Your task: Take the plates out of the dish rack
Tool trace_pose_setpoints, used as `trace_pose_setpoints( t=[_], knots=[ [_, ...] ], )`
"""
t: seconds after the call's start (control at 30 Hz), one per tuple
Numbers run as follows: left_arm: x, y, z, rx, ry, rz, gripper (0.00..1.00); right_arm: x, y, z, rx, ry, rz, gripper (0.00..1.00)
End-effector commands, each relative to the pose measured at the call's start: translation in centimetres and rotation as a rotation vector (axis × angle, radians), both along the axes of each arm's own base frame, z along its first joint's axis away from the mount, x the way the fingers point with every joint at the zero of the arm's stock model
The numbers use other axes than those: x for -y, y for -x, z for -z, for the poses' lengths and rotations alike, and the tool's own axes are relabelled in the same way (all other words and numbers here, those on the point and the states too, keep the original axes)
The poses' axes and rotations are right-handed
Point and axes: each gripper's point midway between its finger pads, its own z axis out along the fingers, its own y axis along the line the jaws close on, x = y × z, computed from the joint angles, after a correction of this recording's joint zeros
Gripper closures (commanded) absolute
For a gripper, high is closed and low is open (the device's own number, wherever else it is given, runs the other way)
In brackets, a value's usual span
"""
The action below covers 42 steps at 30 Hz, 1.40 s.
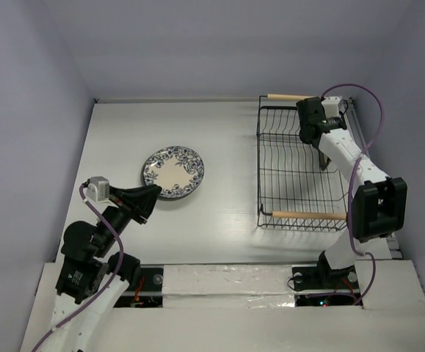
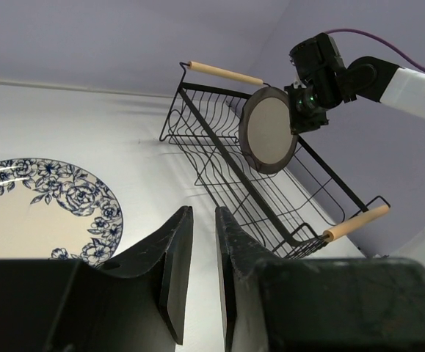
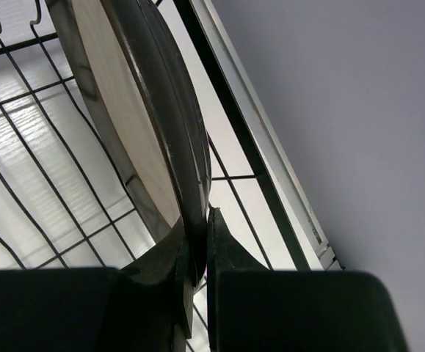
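Right gripper (image 3: 200,238) clamped on plate (image 3: 120,125) rim; we lift straight up, clearing rack (image 1: 261,163) wires, avoiding tilt.

Soft, even light from above leaves the white table (image 1: 227,132) bright and almost shadowless in the overhead view, with a mild sheen on the glossy white strip (image 1: 227,282) at 6 o'clock. Both wrist views darken at 6 o'clock, where the left gripper (image 2: 202,214) and right gripper (image 3: 200,227) loom black and soft-focused. The brown-rimmed cream round plate (image 3: 120,110) carries streaky glare along its rim at 11 o'clock.
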Motion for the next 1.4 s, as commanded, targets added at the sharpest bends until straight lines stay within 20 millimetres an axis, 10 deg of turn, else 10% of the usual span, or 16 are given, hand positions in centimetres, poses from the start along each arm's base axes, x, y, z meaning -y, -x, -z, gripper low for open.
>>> trace_pose_setpoints(
  t=[0.0,0.37,0.77,1.0,1.37],
  knots=[
    [-0.2,0.5,-1.7,0.055,0.023,0.002,0.84,2.1,1.0,-4.3,0.025,0.149,0.075,1.0],
    [-0.1,0.3,-1.4,0.043,0.02,0.0,0.84,0.5,2.1,-10.5,0.191,0.099,0.039,1.0],
    [0.0,-0.1,-1.2,0.027,0.014,-0.004,0.84,-4.6,5.9,-22.0,0.655,-0.281,-0.234,1.0],
    [0.1,-0.8,-0.6,-0.001,0.004,-0.013,0.84,-21.0,4.5,-23.5,0.803,-0.836,-0.801,1.0],
    [-0.3,-1.6,0.0,-0.031,0.003,-0.053,0.84,-42.7,2.1,-14.8,0.541,-1.426,-1.12,1.0]
  ],
)
